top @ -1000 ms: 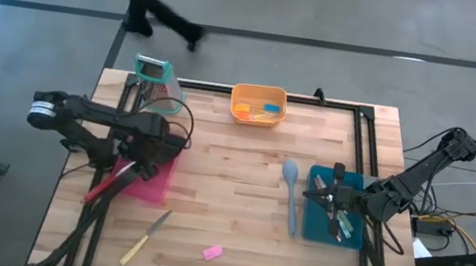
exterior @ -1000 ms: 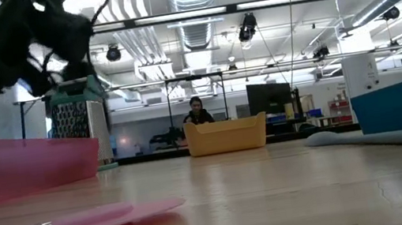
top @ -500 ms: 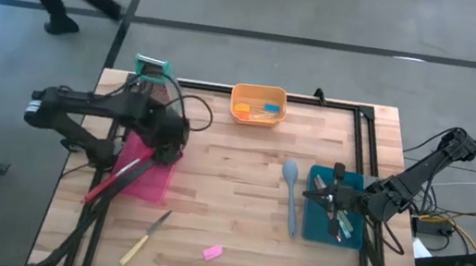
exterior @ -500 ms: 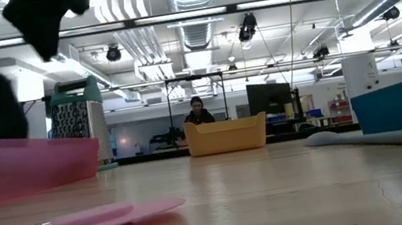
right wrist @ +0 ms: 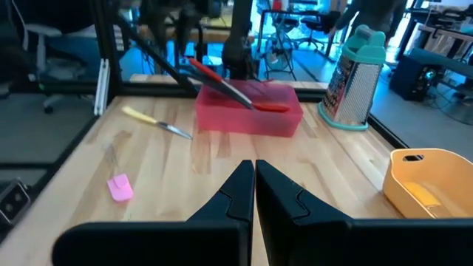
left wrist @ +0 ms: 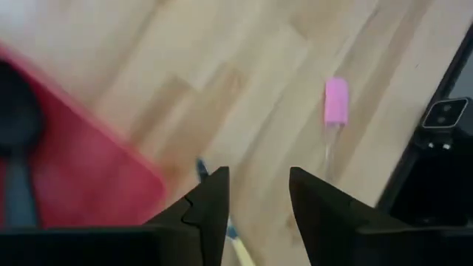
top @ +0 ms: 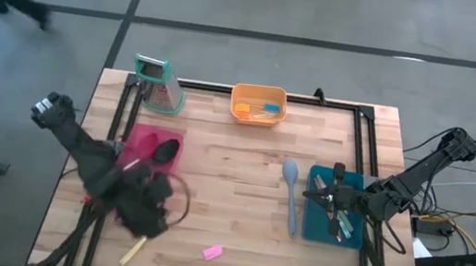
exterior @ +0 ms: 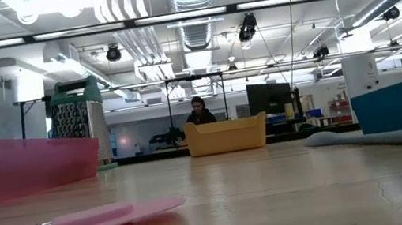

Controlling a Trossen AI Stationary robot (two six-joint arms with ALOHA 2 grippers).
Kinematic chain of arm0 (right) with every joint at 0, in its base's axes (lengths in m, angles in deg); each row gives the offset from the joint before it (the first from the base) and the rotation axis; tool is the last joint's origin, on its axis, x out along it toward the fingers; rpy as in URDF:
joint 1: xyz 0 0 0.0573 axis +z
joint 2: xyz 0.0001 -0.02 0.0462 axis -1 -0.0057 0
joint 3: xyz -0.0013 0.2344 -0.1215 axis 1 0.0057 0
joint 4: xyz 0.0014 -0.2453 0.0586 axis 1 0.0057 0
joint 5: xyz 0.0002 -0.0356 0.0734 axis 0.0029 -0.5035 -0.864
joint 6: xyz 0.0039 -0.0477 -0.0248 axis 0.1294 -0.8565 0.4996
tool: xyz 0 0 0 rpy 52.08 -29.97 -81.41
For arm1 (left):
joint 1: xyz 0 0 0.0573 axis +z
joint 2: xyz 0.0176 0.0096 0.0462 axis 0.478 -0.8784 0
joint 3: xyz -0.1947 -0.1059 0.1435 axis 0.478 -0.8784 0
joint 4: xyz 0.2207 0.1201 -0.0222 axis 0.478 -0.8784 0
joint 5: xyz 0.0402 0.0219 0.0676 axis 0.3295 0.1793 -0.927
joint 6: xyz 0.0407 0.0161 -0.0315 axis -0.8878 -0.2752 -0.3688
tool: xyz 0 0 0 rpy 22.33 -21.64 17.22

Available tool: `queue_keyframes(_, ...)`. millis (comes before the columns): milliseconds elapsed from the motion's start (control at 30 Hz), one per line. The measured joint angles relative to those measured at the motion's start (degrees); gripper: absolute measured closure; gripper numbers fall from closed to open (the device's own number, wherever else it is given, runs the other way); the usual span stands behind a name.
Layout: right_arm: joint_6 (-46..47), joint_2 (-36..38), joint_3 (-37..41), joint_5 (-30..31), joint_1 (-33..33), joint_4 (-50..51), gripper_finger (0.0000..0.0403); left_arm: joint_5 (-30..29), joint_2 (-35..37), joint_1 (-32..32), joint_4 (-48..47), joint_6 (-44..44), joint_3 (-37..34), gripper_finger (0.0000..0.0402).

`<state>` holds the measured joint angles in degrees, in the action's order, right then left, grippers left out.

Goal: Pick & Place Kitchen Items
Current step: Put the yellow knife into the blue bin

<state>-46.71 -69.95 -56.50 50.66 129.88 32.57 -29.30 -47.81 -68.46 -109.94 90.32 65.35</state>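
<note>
Left gripper (left wrist: 259, 188) jaws parted, empty, above yellow-handled knife (top: 136, 247), pink bin (top: 148, 144) just behind; step: reaching for knife; next: descend, straddle handle, clench. Right gripper (right wrist: 253, 177) jaws clenched, empty, over blue bin (top: 310, 220)

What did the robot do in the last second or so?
The left gripper swung from over the pink tray toward the table's front, above the yellow-handled knife, fingers apart and empty. The right gripper, blue tray and pale-blue spoon stayed put.
</note>
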Motion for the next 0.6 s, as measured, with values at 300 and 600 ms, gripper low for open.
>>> queue_keyframes(300,1.2,0.0,0.0,0.0,0.0,-3.1,0.0394,4.4,-11.6,-12.7,-0.8,24.6,0.0,0.0282)
queue_keyframes(600,4.4,0.0,0.0,-0.7,0.0,-3.0,0.0394,17.6,-21.3,-15.0,-1.4,28.1,0.0,0.0299)
